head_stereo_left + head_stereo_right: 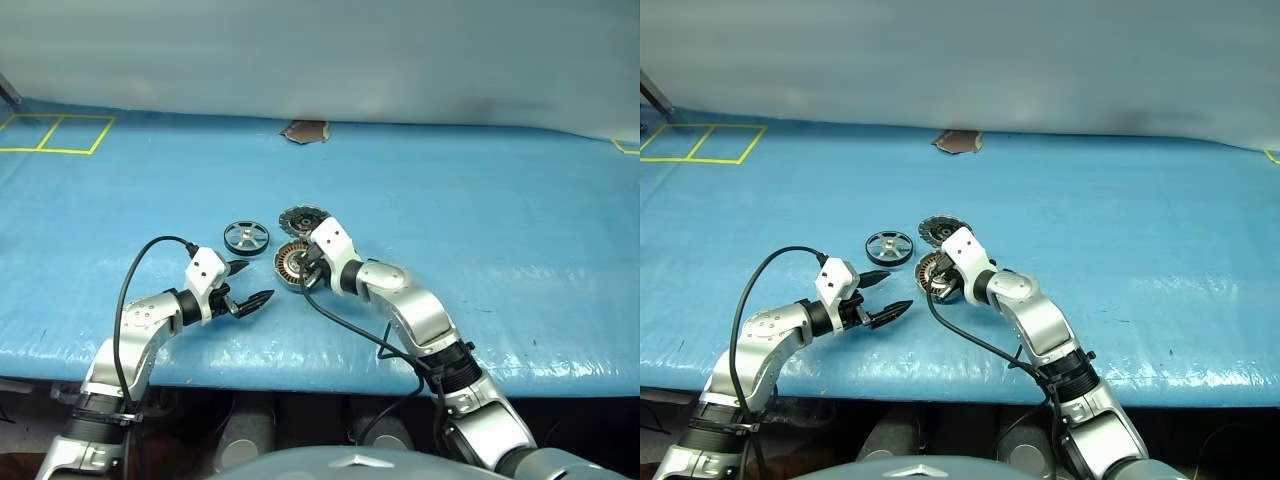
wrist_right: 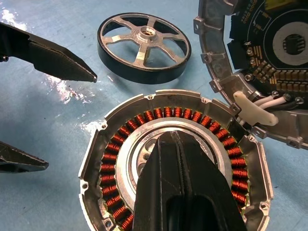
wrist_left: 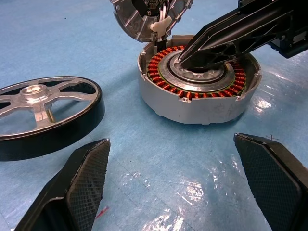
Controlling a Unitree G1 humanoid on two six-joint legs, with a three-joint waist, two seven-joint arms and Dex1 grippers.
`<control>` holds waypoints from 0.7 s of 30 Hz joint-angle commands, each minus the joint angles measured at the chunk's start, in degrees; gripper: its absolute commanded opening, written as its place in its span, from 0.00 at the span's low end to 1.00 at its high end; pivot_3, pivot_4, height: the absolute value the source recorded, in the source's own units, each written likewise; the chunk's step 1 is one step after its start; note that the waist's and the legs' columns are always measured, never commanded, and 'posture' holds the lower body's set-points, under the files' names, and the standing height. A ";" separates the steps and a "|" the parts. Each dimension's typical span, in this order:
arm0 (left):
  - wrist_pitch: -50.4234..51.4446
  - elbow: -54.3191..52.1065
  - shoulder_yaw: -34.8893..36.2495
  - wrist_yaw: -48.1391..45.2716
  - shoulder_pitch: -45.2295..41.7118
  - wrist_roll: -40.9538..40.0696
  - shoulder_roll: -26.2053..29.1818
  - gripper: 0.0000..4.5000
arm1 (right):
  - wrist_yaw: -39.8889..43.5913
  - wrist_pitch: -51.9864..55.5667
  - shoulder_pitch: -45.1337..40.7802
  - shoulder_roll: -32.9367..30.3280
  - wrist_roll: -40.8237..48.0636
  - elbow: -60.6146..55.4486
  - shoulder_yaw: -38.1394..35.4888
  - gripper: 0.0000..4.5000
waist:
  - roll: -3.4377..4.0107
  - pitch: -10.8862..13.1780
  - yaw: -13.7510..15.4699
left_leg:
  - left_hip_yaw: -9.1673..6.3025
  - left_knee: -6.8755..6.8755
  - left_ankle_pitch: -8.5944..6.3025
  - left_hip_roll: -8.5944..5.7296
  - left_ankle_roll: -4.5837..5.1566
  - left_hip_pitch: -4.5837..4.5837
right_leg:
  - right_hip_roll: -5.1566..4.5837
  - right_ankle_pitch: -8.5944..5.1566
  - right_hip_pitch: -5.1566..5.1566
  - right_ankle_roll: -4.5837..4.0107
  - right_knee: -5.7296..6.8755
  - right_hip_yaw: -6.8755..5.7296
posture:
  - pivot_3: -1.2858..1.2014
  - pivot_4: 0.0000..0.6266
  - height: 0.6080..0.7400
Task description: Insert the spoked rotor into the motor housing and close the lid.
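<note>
The spoked rotor (image 1: 246, 237) lies flat on the blue cover, a silver wheel with a dark rim. Right of it sits the motor housing (image 1: 288, 262), its copper windings (image 2: 110, 159) facing up. The lid (image 1: 298, 218) rests against the housing's far side with its dark face showing, joined to the housing by white wires (image 2: 260, 108). My right gripper (image 2: 171, 137) is shut, with its tips on the housing's central hub. My left gripper (image 1: 258, 282) stands open just in front of the rotor and housing, touching neither, with nothing between its fingers (image 3: 82, 187).
The table wears a blue sheet (image 1: 480, 230); its front edge (image 1: 330, 375) runs just below my arms. Yellow tape squares (image 1: 55, 135) mark the far left corner. A brown torn patch (image 1: 306, 131) sits at the back. A black cable (image 1: 140, 270) loops over my left arm.
</note>
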 commanded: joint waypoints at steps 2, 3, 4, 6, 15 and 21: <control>-0.57 -1.57 0.80 -0.18 -0.31 -0.29 0.30 1.00 | -1.16 0.13 -0.02 -0.40 -0.42 1.22 -1.38 0.00 | 0.00 0.00 -0.01 | 0.00 -0.01 0.00 0.00 0.00 0.00 | 0.00 0.00 0.00 0.00 -0.01 0.00 | 0.52 0.24 1.00; -0.56 -1.57 0.78 -0.16 -0.33 -0.27 0.28 1.00 | -1.20 0.07 0.02 -0.45 -0.48 1.51 -1.37 0.00 | 0.00 0.00 -0.01 | 0.00 -0.01 0.00 0.00 0.00 0.00 | 0.00 0.00 0.00 0.00 -0.01 0.00 | 0.52 0.24 1.00; -0.54 -1.58 0.77 -0.15 -0.35 -0.27 0.26 1.00 | -1.23 0.06 0.08 -0.48 -0.53 1.74 -1.33 0.00 | 0.00 0.00 -0.01 | 0.00 -0.01 0.00 -0.01 0.00 0.00 | 0.00 0.00 0.00 0.00 0.00 0.00 | 0.52 0.24 1.00; -0.57 -1.58 0.79 -0.12 -0.34 -0.26 0.23 1.00 | -1.34 0.03 0.31 -0.65 -0.77 2.35 -1.18 0.00 | 0.00 0.00 0.00 | 0.00 0.00 0.00 0.00 0.00 0.01 | 0.00 0.00 0.01 0.00 0.00 0.00 | 0.52 0.24 1.00; -0.61 -1.73 0.74 0.09 -0.12 -0.23 0.06 1.00 | -2.54 1.47 2.59 0.04 0.88 4.08 -3.26 0.00 | 0.00 -0.01 0.12 | -0.02 0.04 0.00 0.00 0.00 0.02 | -0.01 0.00 0.04 0.00 0.00 0.00 | 0.52 0.24 1.00; -0.64 -1.73 0.77 0.14 -0.08 -0.30 0.00 1.00 | -3.71 1.93 5.43 0.98 0.91 5.14 -2.58 0.00 | -0.02 -0.08 0.19 | -0.03 0.04 0.00 0.00 -0.01 0.10 | -0.03 -0.01 0.05 -0.01 -0.01 0.00 | 0.52 0.24 1.00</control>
